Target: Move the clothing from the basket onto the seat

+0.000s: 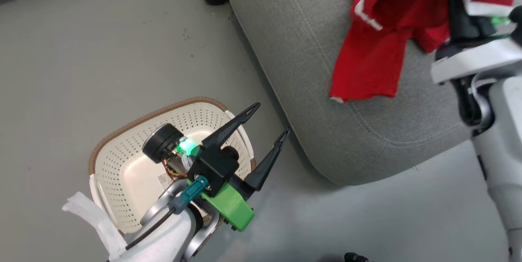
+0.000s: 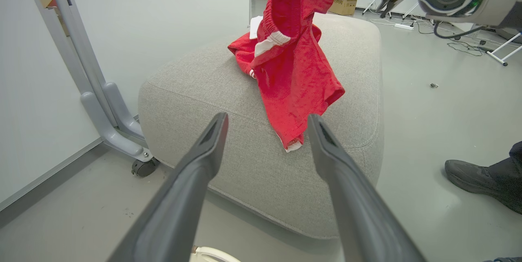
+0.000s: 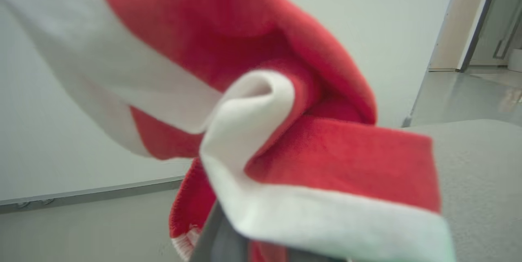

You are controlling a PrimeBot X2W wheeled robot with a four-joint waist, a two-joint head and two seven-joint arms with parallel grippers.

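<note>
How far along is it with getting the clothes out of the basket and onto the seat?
Nearly done. The basket looks empty where its inside shows, though the left gripper, open, hides some of it. The right gripper is shut on the red clothing, holding it up with its lower part draped on the grey seat. Remaining: lower it, let go, and check the basket's hidden part.
</note>
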